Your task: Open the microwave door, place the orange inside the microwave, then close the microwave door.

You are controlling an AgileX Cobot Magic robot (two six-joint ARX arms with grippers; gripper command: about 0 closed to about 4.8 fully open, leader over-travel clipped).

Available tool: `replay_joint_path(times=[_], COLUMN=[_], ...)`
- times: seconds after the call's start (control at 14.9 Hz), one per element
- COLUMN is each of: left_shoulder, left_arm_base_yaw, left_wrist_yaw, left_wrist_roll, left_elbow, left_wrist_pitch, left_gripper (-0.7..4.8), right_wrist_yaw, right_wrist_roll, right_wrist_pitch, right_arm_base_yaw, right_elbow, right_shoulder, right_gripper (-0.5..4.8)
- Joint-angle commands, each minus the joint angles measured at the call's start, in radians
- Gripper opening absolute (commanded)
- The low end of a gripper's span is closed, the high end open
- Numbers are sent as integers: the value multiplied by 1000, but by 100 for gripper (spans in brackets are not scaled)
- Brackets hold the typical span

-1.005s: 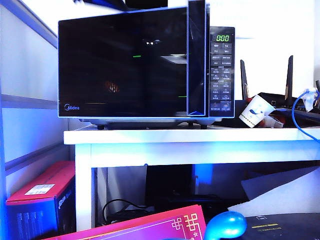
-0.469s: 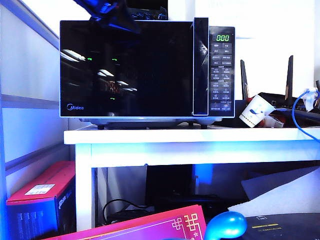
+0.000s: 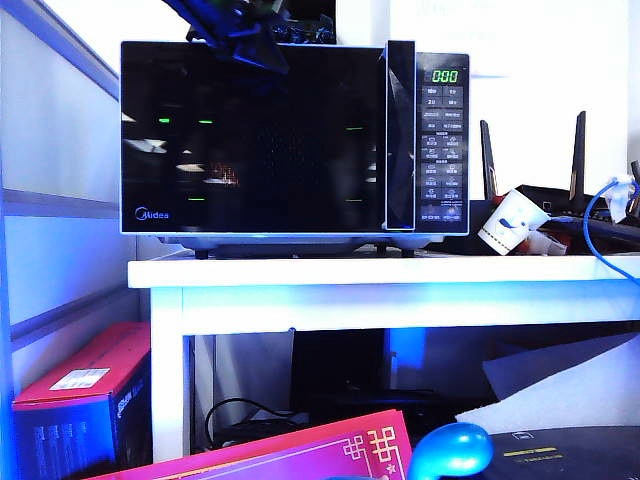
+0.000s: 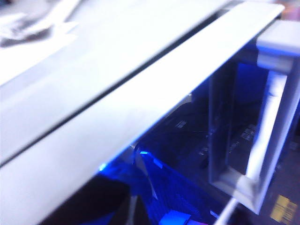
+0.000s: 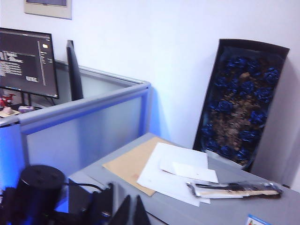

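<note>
The black microwave (image 3: 443, 140) stands on a white table (image 3: 400, 272). The microwave door (image 3: 250, 140) lies flush and shut, its handle strip (image 3: 400, 135) beside the button panel. A dim reddish patch (image 3: 228, 175) shows through the glass; I cannot tell whether it is the orange. My left arm (image 3: 240, 30) hangs over the microwave's top front edge. In the blurred left wrist view, the left gripper (image 4: 131, 210) has its dark fingers together with nothing between them. The right gripper (image 5: 132, 206) is shut and empty above a grey desk, out of the exterior view.
A crumpled white paper cup (image 3: 510, 222), router antennas (image 3: 578, 150) and a blue cable (image 3: 600, 230) sit right of the microwave. A red box (image 3: 85, 385) stands left of the table. Papers (image 5: 178, 168), a flower box (image 5: 241, 103) and a monitor (image 5: 26, 61) surround the right gripper.
The microwave door swung from ajar to flush shut. My left arm came down to the microwave's top edge. The right arm stayed put.
</note>
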Motion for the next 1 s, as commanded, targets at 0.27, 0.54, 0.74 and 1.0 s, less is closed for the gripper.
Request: replay_joint_path(times=[0.27,0.54,0.74,1.0], left_shoulder=[-52,-423,-778,-1101], left_arm_base_yaw=[12,12,12,13], left_wrist_yaw=[-122,-39,-43,-120], left_wrist_roll=[-79,-116,-118,-118], left_elbow=[4,4,4,4], left_wrist_pitch=[26,-156,-313,-588], left_gripper=[-5,-5,-5,-5], right_wrist_yaw=[3,129,159,160], right_wrist_roll=[-8,-23,-93,-127], right_wrist_pitch=[28,39,71,-67], right_arm_base_yaw=[1,1,1,4], right_elbow=[6,6,6,6], right_shoulder=[-3,-90,-170,-319], right_gripper=[-5,-5,-5,-5])
